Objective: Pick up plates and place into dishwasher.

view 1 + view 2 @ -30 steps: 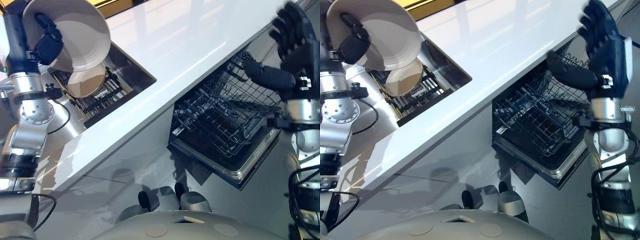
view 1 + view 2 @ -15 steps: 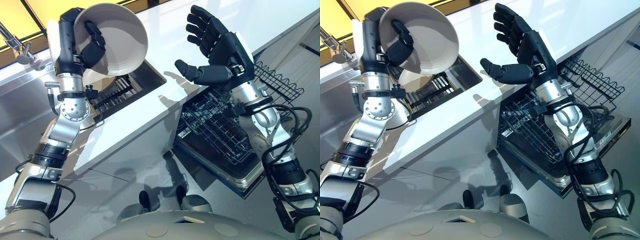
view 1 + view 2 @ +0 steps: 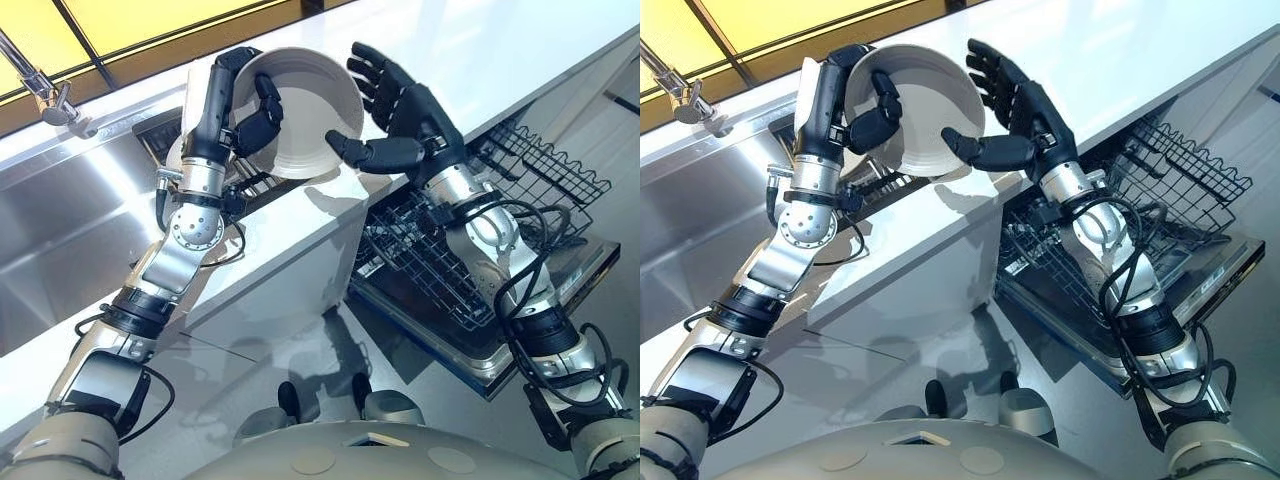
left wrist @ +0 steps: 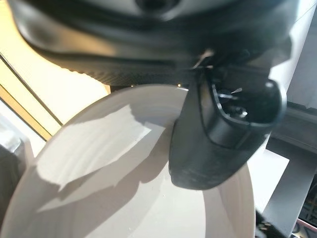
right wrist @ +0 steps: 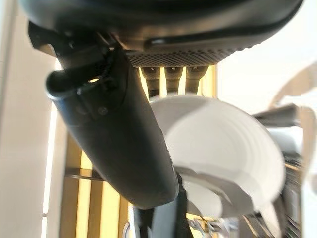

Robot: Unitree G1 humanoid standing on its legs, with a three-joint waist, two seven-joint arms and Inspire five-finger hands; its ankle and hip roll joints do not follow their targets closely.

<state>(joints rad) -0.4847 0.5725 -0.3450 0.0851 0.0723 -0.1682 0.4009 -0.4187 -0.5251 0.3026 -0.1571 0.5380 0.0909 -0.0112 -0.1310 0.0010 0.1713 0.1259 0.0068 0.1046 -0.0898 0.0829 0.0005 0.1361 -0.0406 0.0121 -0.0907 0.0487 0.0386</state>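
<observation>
Plates: one white deep plate, held up in the air over the near edge of the desk, tilted so its hollow faces the head camera
Hands: two
Left hand: clamped on the plate, thumb pressed into the hollow, fingers wrapped over the rim to the back
Right hand: fingers straight and fanned apart just beside the plate's far rim, thumb pointing at the rim's lower part
Dishwasher: one, open below the desk, door folded down, one wire rack pulled out over it
Sink: one steel sink on the robot's left, one tap at its back, a dark slatted rack behind the left arm
Hard to make out: whether the right thumb touches the plate cannot be told; the left fingers behind the plate are hidden; the right forearm covers part of the wire rack
Change from half a second ago: the gap between the plate and the right hand has closed; then they stood well apart
</observation>
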